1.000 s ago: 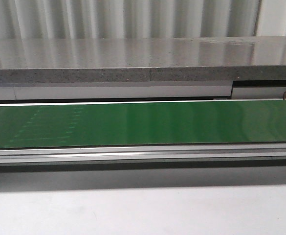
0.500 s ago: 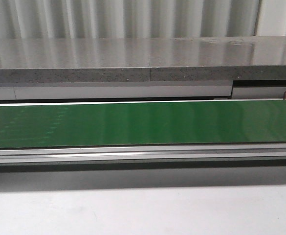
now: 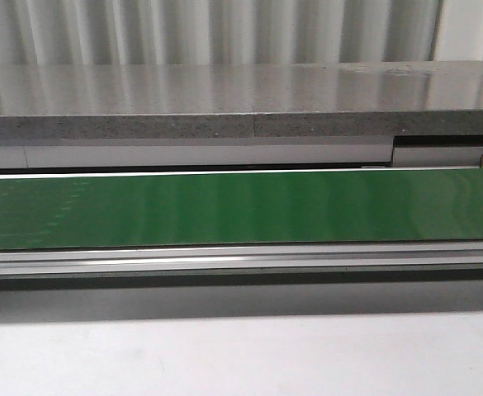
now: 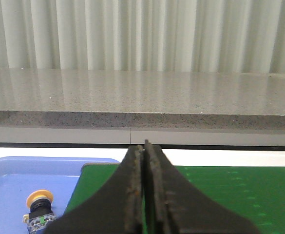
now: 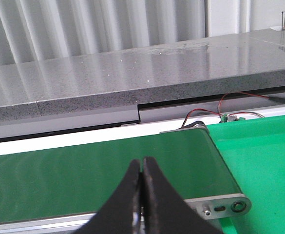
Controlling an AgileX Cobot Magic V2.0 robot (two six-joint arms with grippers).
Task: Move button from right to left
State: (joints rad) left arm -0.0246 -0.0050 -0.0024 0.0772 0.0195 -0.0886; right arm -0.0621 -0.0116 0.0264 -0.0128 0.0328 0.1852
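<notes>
You will find no legible brand, label or writing on any surface in these views. The button [image 4: 38, 210] lies on its side in the blue tray [image 4: 6, 180], yellow cap toward the far side, contact block toward the near side. It sits just left of the green belt [image 3: 241, 210] and apart from your left gripper [image 4: 143, 151], which hangs over the belt's left end with jaws pressed together on nothing. Your right gripper [image 5: 142, 165] is likewise closed and empty above the belt, near its end roller [image 5: 237, 205], with red and black wires [image 5: 230, 100] beyond under the grey stone ledge [image 3: 241, 103].
</notes>
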